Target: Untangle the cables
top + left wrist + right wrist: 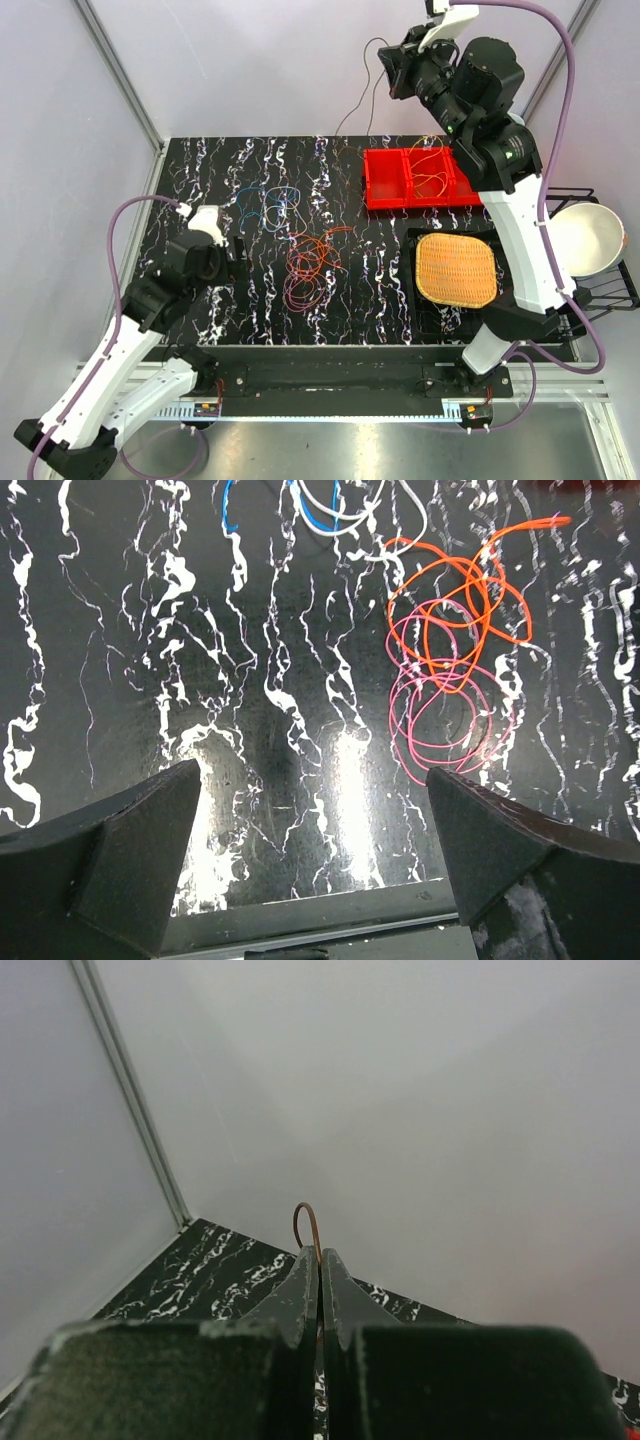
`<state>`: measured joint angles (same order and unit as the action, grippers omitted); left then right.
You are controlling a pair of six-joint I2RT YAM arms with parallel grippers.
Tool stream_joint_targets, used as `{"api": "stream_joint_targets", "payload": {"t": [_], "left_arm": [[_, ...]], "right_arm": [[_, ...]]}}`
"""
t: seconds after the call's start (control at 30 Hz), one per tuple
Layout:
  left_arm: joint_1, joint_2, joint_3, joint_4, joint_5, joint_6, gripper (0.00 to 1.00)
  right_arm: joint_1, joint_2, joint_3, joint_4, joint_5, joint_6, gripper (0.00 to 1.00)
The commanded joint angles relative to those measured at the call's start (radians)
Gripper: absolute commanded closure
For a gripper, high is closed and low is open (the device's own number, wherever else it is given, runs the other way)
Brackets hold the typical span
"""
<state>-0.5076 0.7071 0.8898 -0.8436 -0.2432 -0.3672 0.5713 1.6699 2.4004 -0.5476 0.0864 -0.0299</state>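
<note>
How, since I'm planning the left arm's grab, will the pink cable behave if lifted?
Probably floppy: the pink cable lies in thin loose coils. It likely drags the orange cable along, since their loops overlap. Looks light, so easily pushed.

The desk [380,290] has a glossy black top veined with white like polished marble, and it throws back bright glare under the left claw [312,785], whose fingers [120,850] look like matt black plastic, faintly grainy. The cables [310,265] are thin, with a smooth, bright plastic skin. The tray [385,180] is shiny red plastic. The mat [456,268] is woven straw or cane, rough and ribbed. The bowl [585,238] is smooth and white. The rail [330,402] is dull silvery metal.
</note>
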Motion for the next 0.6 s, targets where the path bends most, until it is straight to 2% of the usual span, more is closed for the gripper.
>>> {"api": "stream_joint_targets", "payload": {"t": [0.0,0.17,0.57], "left_arm": [[0.001,0.028,0.001,0.043,-0.027,-0.003,0.01],[0.001,0.014,-0.002,0.043,-0.033,-0.001,0.01],[0.001,0.018,-0.003,0.043,-0.047,-0.003,0.01]], "right_arm": [[-0.048,-0.009,-0.035,0.046,0.004,-0.021,1.0],[-0.129,0.025,-0.027,0.067,-0.046,0.019,1.0],[-0.289,0.165,0.129,0.063,-0.194,0.073,1.0]]}}
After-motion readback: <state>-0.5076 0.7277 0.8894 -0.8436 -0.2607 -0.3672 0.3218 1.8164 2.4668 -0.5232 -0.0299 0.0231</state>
